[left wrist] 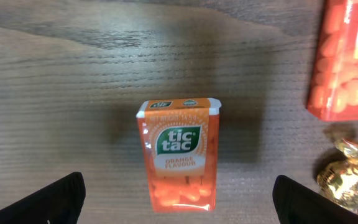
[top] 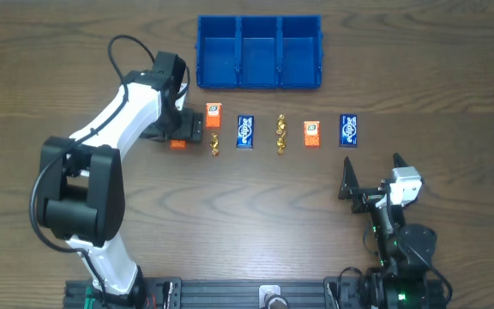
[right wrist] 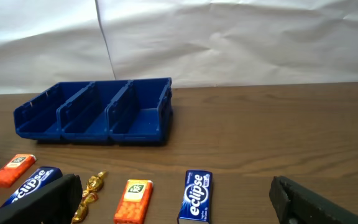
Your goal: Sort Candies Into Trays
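Showing on labels: the orange mint box point(left wrist: 179, 158) bears a green oval logo with white lettering; the blue gum packs point(top: 245, 131) bear white script.
Orange mint box count: three.
Blue gum packs count: two.
Gold-wrapped candies point(top: 281, 134): two clusters, the pieces too small to count.
Blue tray point(top: 260, 84): one, with three compartments, at 12 o'clock from the row.
Left gripper point(left wrist: 179, 208): fingers spread on either side of the orange mint box at the row's 9 o'clock end, not touching it; the box lies flat on the table point(top: 453, 86).
Right gripper point(top: 347, 176): fingers spread, at 5 o'clock from the row, apart from the candies.
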{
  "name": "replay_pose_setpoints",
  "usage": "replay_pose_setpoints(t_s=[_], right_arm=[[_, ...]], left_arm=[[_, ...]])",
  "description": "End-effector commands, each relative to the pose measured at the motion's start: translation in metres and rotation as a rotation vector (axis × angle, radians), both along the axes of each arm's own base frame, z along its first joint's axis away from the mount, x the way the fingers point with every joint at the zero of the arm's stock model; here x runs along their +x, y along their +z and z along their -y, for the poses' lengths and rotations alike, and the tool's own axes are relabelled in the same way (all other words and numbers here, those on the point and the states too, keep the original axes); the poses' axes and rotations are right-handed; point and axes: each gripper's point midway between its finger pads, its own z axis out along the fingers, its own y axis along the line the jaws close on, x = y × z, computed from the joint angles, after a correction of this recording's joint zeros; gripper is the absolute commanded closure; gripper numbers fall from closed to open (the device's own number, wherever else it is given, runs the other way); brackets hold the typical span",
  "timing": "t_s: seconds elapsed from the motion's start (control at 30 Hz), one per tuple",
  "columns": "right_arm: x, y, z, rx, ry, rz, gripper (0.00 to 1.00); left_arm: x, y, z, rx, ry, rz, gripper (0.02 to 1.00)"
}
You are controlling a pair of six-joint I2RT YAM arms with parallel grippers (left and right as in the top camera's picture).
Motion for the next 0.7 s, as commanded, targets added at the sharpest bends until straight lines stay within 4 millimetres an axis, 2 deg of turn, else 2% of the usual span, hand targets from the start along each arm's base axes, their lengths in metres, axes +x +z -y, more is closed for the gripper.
replay_pose_setpoints(t_s=[0.03, 0.27, 0.43, 0.7], right_arm=[[0.0, -0.001, 0.003, -0.014, -0.011, -0.001, 0.003], [0.0, -0.001, 0.003, -0.014, -0.011, -0.001, 0.003], [0.0, -0.001, 0.003, -0.014, -0.011, -0.001, 0.003], [0.0, -0.001, 0.003, -0.014, -0.011, -0.001, 0.003]], left_arm=[[0.007, -0.006, -0.002, 0.019, 0.011, 0.002, 0.053], [0.007, -0.013, -0.002, 0.022, 0.011, -0.008, 0.086], [0.007, -0.016, -0.003, 0.027, 0.012, -0.013, 0.183], [0.007, -0.022, -0.004, 0.033, 0.015, -0.023, 0.242]])
